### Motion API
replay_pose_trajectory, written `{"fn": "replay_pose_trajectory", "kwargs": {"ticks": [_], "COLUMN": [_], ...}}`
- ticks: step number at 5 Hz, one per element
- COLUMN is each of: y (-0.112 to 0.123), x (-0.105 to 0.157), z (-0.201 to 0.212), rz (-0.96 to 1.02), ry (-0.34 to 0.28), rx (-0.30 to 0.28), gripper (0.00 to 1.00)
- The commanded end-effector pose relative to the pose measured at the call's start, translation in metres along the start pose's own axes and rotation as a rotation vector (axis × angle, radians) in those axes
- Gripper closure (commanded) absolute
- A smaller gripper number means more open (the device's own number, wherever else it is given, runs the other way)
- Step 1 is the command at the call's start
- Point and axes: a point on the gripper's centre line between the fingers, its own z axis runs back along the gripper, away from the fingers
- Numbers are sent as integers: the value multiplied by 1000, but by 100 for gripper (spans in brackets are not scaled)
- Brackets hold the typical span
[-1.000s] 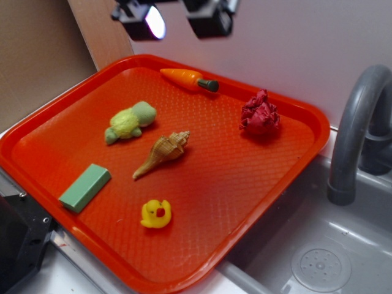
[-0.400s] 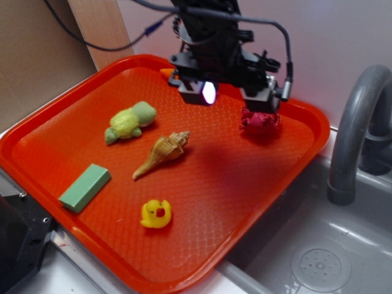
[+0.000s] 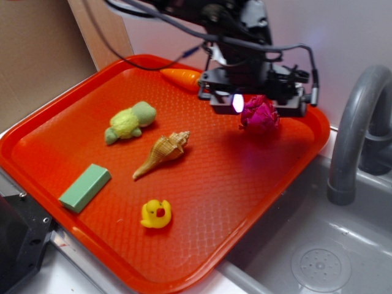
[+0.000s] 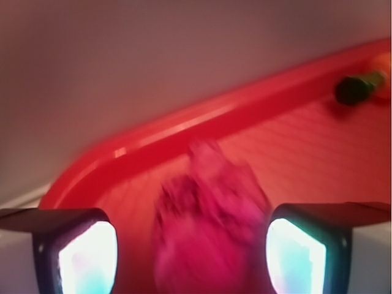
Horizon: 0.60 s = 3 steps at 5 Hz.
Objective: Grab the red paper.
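Note:
The red paper point(image 3: 260, 114) is a dark crimson crumpled ball near the back right corner of the orange-red tray point(image 3: 202, 184). My gripper point(image 3: 257, 104) hangs just over it, fingers spread to either side and lit by a lamp. In the wrist view the red paper point(image 4: 208, 226) lies blurred between the two glowing fingertips point(image 4: 86, 257), with gaps on both sides, touching neither. My gripper point(image 4: 191, 254) is open.
On the tray lie a toy carrot point(image 3: 180, 76), a green plush turtle point(image 3: 130, 121), a seashell point(image 3: 162, 153), a green block point(image 3: 84, 187) and a yellow duck point(image 3: 156, 213). A grey sink point(image 3: 318, 245) with a faucet point(image 3: 358, 131) is to the right; a wall stands behind.
The arm has come down from the top of the view and moved right, so the gripper now straddles the red paper. The paper and other objects have not moved.

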Motion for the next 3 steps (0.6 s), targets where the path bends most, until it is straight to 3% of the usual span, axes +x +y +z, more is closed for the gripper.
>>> {"fn": "replay_pose_trajectory", "kwargs": {"ticks": [1, 2, 3], "y": [-14, 4, 25], "x": [14, 11, 21], "z": [-12, 16, 69], "rz": [28, -55, -190], "ry": [-44, -1, 92], "rx": [61, 83, 42], "gripper": [73, 100, 100]}}
